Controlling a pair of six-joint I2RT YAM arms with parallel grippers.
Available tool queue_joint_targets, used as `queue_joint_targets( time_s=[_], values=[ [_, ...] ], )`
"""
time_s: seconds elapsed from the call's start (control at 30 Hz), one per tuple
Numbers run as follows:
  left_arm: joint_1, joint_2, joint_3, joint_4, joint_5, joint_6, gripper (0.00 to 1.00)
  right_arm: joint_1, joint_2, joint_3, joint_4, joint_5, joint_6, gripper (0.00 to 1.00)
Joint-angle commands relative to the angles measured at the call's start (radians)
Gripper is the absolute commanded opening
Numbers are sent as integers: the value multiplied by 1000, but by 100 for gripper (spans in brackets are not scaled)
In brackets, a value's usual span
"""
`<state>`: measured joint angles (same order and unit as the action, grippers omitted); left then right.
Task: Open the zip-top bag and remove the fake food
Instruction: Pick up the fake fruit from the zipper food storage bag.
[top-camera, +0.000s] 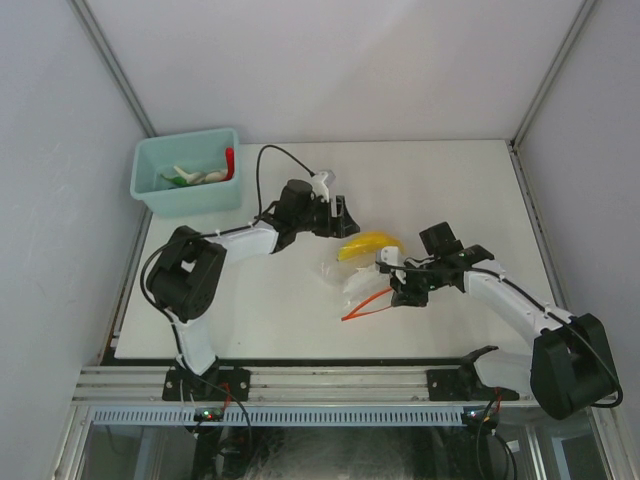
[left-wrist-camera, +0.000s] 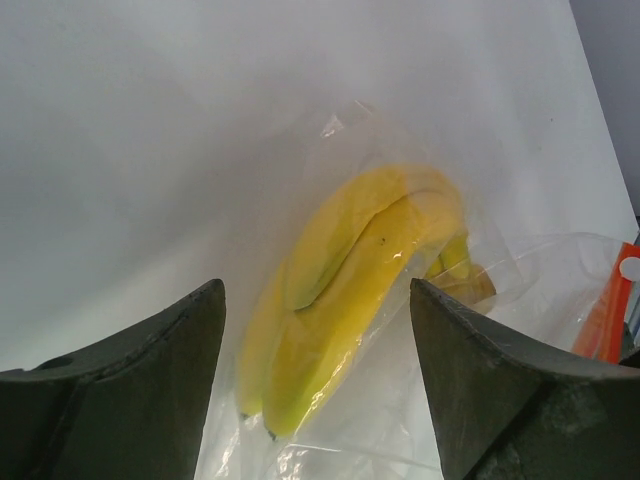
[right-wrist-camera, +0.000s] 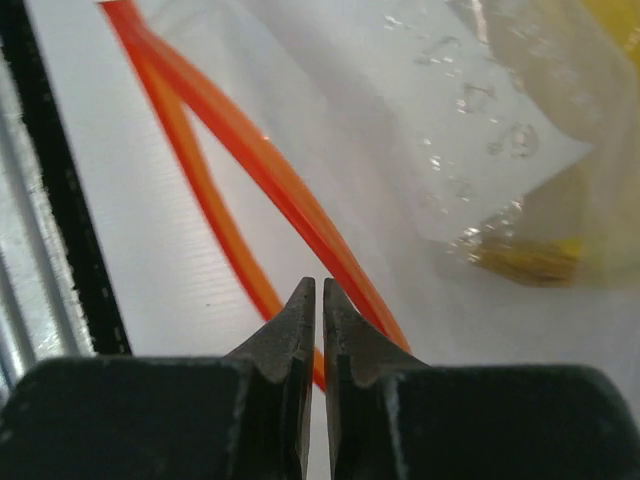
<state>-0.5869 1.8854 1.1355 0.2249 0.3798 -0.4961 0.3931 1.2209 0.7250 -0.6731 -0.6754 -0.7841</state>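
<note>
Zip-top bag (top-camera: 352, 282) lies at centre of the top view, its 2 orange lips (right-wrist-camera: 250, 150) parted. Right gripper (right-wrist-camera: 320, 290) is pressed together at those lips, likely pinning the mouth; catch unconfirmed. Left gripper (top-camera: 345, 218) hangs spread above the bagged banana (left-wrist-camera: 350, 280), apparently poised to pull it out.

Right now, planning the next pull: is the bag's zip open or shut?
Open: the zip-top bag has its two orange zip strips spread apart.

Even, diffuse overhead light, with only faint soft shadows on the white surface (top-camera: 280, 310). My left wrist view: background washed out, near-white. My right wrist view: zip strip (right-wrist-camera: 255, 140) smeared and out of focus, small specular glints on the zip-top bag (right-wrist-camera: 480, 120).
</note>
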Motion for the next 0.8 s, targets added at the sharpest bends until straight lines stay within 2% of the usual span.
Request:
queue_joint_targets(
  time_s=[0.0,0.1,0.27,0.53,0.63,0.77],
  values=[
    [-23,40,42,93,30,-46,78,-1,5,1,163,146,154,5],
    [-38,61,30,111,36,-67,75,-33,6,-10,225,187,239,6],
    [-55,82,31,113,46,-75,61,-117,32,-18,305,206,391,9],
    [-57,102,35,101,59,-102,47,-149,66,-18,327,201,423,15],
    [-59,110,33,102,71,-116,37,-165,89,-17,345,233,436,18],
    [-59,118,26,103,74,-132,35,-199,114,-17,376,305,492,22]
  ],
)
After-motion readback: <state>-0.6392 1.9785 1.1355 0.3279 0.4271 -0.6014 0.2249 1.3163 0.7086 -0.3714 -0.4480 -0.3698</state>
